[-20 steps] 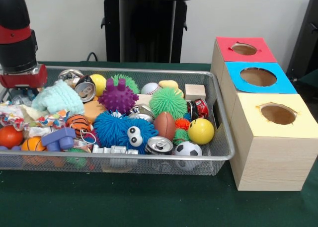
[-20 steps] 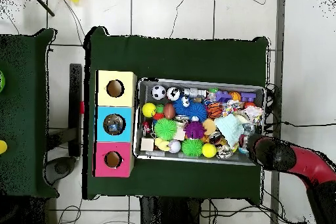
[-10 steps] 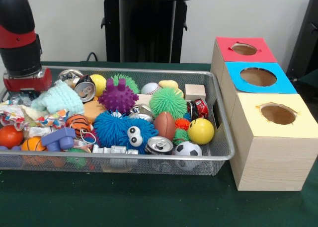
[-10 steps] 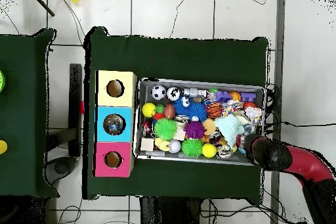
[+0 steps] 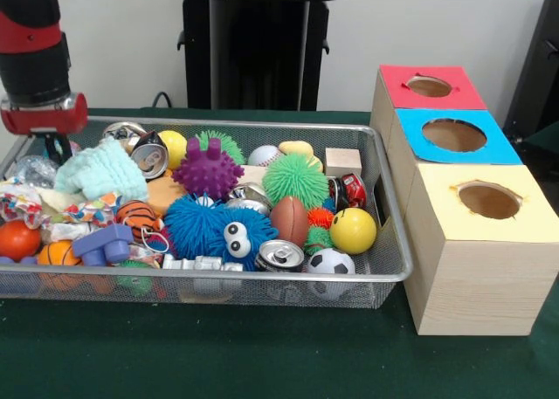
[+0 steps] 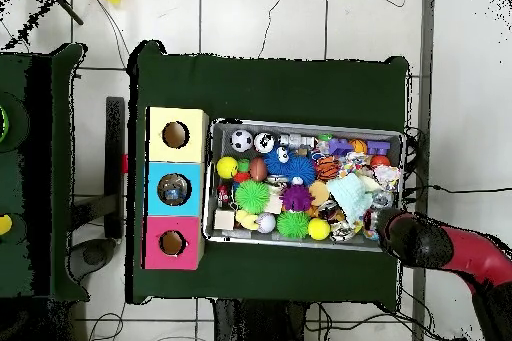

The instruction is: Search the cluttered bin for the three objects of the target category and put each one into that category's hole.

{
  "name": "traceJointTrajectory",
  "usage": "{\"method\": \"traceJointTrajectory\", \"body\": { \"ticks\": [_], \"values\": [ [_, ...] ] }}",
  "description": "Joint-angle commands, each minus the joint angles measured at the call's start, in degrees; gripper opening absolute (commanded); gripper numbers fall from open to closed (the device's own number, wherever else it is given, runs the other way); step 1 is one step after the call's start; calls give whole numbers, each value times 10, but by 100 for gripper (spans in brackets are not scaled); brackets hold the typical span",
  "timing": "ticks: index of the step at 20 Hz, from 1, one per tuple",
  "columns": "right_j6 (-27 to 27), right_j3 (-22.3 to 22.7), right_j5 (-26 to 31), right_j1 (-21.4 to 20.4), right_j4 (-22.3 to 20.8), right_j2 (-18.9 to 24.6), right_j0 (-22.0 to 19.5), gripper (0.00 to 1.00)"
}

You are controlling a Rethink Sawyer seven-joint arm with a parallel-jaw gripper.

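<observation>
A wire mesh bin [image 5: 384, 207] [image 6: 212, 227] is packed with toys. Crushed cans lie at the back left [image 5: 150, 154] and at the front [image 5: 279, 255], with a red can [image 5: 352, 189] by the right wall. Among them sit a purple spiky ball [image 5: 208, 170], a green one [image 5: 295, 178], a blue fuzzy toy with eyes [image 5: 210, 227], a yellow ball [image 5: 353, 230] and a soccer ball [image 5: 330, 262]. My gripper [image 5: 51, 141] [image 6: 392, 227] hangs over the bin's far left corner, above crumpled clear plastic [image 5: 33, 168] and beside a teal knitted cloth [image 5: 105, 172]. Nothing shows in its grasp.
Right of the bin stand three joined boxes, each with a round hole: red [image 5: 430, 86], blue [image 5: 454, 135], yellow [image 5: 489, 200]. In the overhead view a metallic thing [image 6: 174, 190] lies inside the blue hole. A black stand [image 5: 258, 45] rises behind the bin.
The arm has barely moved. The bin's contents have not shifted.
</observation>
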Motion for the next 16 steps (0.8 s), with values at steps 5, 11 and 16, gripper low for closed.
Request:
{"method": "traceJointTrajectory", "body": {
  "ticks": [5,11,16],
  "values": [
    [-74,51,106,-89,67,39,26,0],
    [-79,55,89,-85,72,41,24,0],
    [-84,50,53,-73,66,55,18,100]
  ]
}}
